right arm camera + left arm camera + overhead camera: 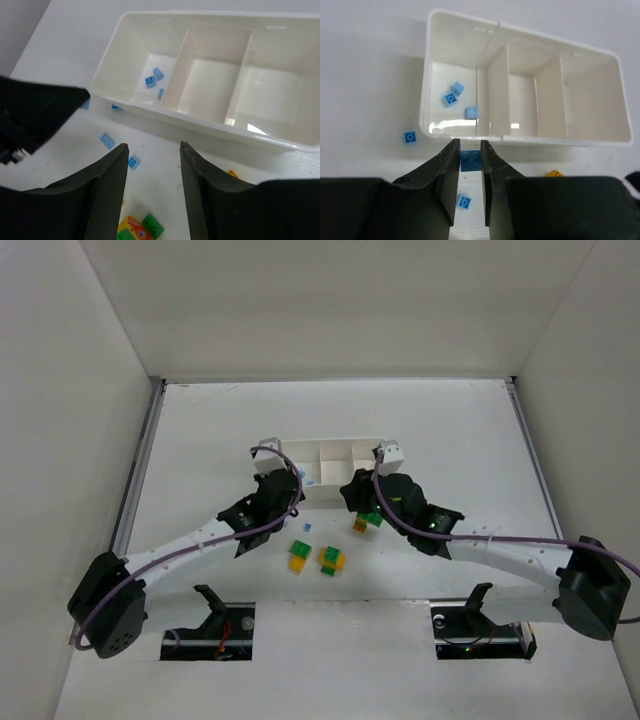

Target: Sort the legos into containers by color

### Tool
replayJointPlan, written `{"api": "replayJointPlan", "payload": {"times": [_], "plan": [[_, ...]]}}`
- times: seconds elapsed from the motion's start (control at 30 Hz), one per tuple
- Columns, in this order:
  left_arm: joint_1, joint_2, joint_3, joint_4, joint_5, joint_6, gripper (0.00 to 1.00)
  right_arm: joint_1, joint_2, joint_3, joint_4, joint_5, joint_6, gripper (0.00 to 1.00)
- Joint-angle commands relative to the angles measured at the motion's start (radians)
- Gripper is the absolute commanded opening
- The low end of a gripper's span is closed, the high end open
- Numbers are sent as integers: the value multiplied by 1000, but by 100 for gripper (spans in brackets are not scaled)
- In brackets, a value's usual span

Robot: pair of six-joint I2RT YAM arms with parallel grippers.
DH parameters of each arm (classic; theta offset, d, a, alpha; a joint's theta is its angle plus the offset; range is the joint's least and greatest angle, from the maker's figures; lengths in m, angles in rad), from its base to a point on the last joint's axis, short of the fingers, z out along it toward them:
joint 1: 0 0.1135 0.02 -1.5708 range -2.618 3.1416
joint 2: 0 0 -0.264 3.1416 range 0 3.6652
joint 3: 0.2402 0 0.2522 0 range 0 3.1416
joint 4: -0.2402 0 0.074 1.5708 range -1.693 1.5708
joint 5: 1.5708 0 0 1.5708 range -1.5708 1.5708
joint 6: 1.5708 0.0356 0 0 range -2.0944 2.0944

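Three tiny light blue plastic bricks point(450, 99) lie in the left compartment point(445, 75) of the long white plastic tray point(520, 139), where the fourth brick point(470, 161) pinched in the left tool point(470, 146) seemingly belongs; the right tool point(153, 147) is partly open.

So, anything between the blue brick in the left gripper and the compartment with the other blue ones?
Only the near wall of the long white plastic tray, straight ahead of the small light blue brick in the left gripper. Nothing else visible.
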Motion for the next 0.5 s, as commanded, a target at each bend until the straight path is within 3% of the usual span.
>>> {"api": "replayJointPlan", "payload": {"times": [0.0,0.13,0.23,0.33,0.47], "plan": [[33,76,101,18,6,60,14,-4,-57,-59,21,21,34,48],[89,218,177,79,31,117,15,5,-121,-121,-34,55,54,48],[132,297,220,99,48,136,17,14,-169,-161,-68,84,59,56],[166,351,245,113,60,142,27,20,-195,-181,-119,124,74,66],[177,356,251,116,75,145,41,23,-169,-181,-160,156,82,72]]}}
